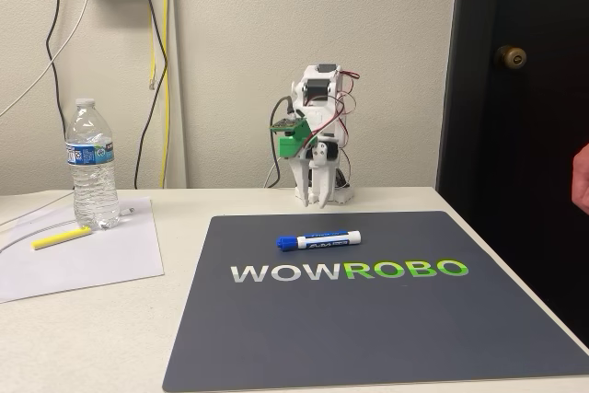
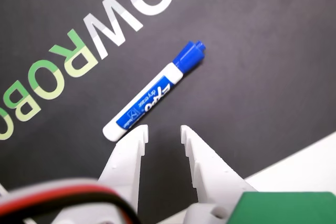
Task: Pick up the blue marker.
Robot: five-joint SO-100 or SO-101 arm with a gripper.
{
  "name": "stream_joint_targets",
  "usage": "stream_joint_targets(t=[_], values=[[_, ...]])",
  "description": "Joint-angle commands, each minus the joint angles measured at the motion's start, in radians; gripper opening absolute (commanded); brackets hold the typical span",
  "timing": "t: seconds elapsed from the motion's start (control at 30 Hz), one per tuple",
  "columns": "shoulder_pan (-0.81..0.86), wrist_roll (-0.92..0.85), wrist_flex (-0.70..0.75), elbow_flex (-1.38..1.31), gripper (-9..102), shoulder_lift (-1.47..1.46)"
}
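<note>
The blue marker lies flat on the dark mat, just above the printed lettering, its blue cap pointing left in the fixed view. Behind it, near the mat's far edge, the white arm is folded up with its gripper pointing down at the table. In the wrist view the marker lies diagonally just ahead of the gripper, cap toward the upper right. The two white fingers stand apart with nothing between them, and the marker's white end sits close to the left fingertip.
A water bottle stands at the left on a white sheet of paper, beside a thin yellow stick. Cables hang down the wall. A dark door and part of a person's hand are at the right.
</note>
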Motion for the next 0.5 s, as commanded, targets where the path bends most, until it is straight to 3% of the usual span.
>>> stream_joint_targets(t=[0.0,0.47], values=[[-0.017,0.049,0.046,-0.072,14,0.003],[-0.069,0.347,0.057,-0.207,14,-0.175]])
